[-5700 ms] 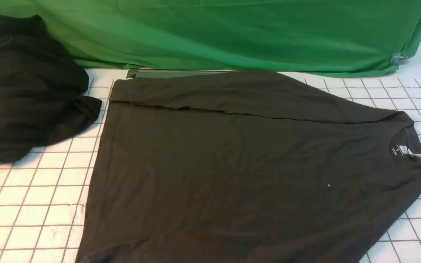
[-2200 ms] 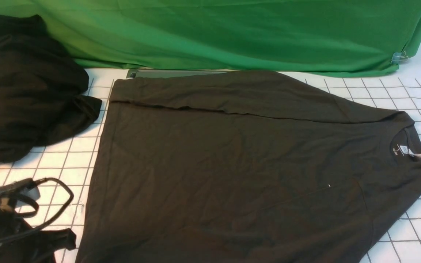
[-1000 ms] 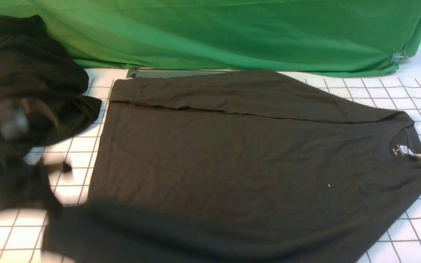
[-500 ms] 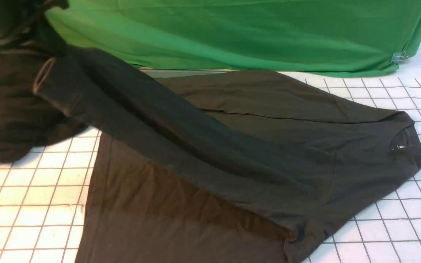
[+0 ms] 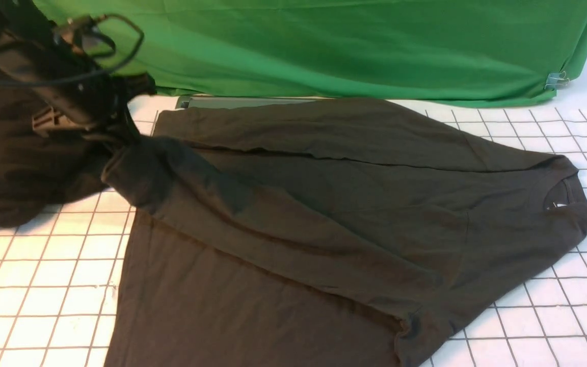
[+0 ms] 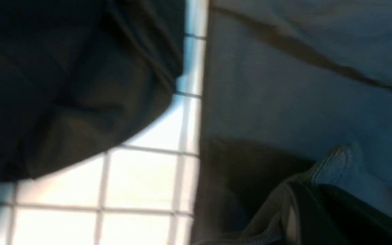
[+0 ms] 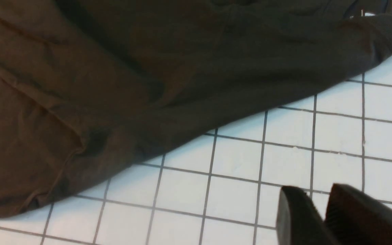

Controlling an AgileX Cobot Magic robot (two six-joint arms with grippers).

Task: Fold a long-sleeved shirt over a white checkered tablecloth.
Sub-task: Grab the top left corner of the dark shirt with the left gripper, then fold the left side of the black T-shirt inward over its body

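Left jaws are pinched on the ribbed cuff (image 6: 332,160) of the sleeve (image 5: 252,219): the wrist view has the knit tucked against a dark finger (image 6: 322,217), and from the front the cloth gathers into a knot right at the tips. Straight below them runs the edge of the long-sleeved shirt (image 5: 293,306), spread flat on the white checkered tablecloth (image 5: 44,285) that covers the desk, its collar (image 5: 561,196) at the end farthest from this grip. Trouble number one sits just beside these jaws: the heap of dark fabric (image 5: 18,173), only a strip of white squares away. Let go here and, I reckon, the bunched cuff flops over the shirt's edge towards that heap, or the tips catch it pulling out. Trouble two: the sleeve runs slantwise across the body, not square to it, so a drop now likely leaves a crooked, lumpy fold. Trouble three is out at the shoulder (image 5: 410,326), well away from the left jaws, where the cloth is puckered; a hard tug could drag the whole shirt. And nothing pins it, because the right jaws stand a sliver apart, gripping nothing, over bare squares just off the shirt's edge.
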